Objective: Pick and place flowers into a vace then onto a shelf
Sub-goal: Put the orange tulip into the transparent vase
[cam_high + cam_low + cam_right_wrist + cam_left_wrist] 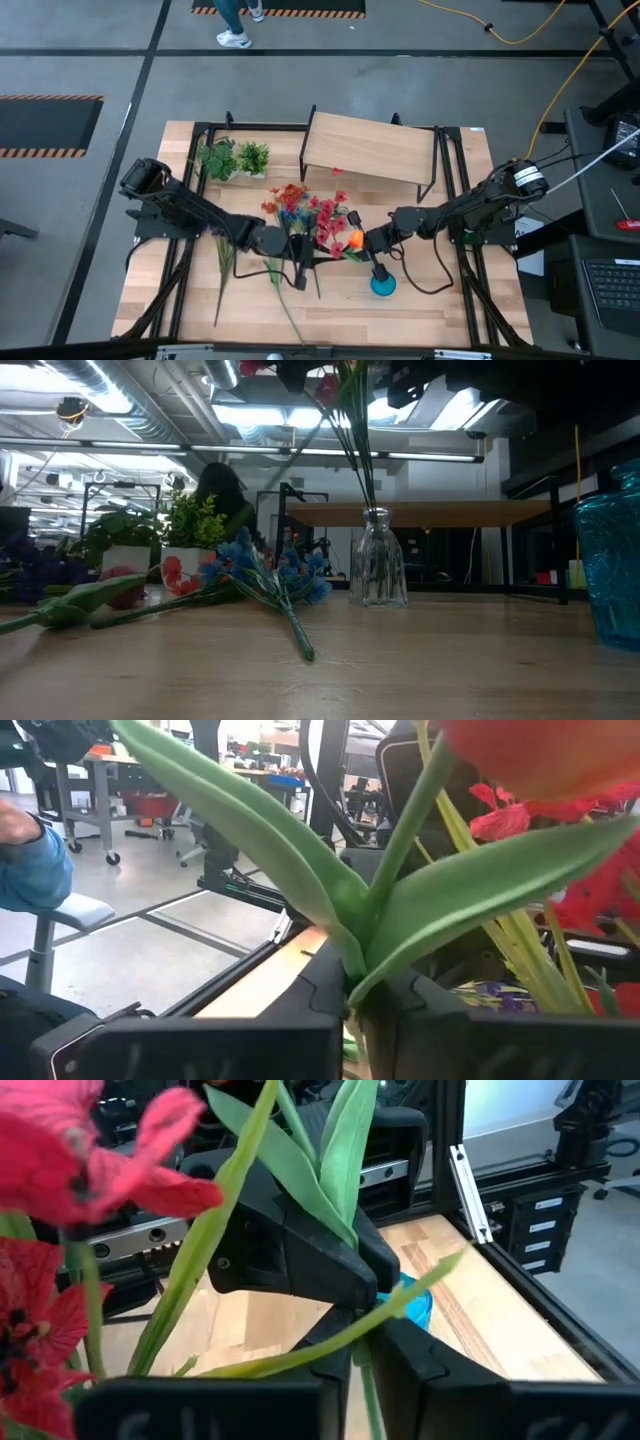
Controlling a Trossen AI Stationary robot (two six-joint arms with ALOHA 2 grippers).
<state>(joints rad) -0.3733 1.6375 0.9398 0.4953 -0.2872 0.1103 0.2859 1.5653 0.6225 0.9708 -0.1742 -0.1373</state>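
Looking down, the left gripper (300, 262) and right gripper (362, 242) are seen meeting mid-table over the flowers (318, 218), the shelf (368, 148) well behind. At table height, stems are seen hanging upright into the glass vase (377, 560), clear board around it. In the left wrist view, fingers (330, 1370) are pinched on a stem. In the right wrist view, a leafy stem (385, 890) is clamped.

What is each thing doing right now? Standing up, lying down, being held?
Glass vase, upright, stems inside.
Blue vase, upright.
Orange tulip, held off the table.
Right gripper, shut on the orange tulip's stem.
Left gripper, among the flower stems.
Blue flowers, lying on the table.
Potted plants, upright.
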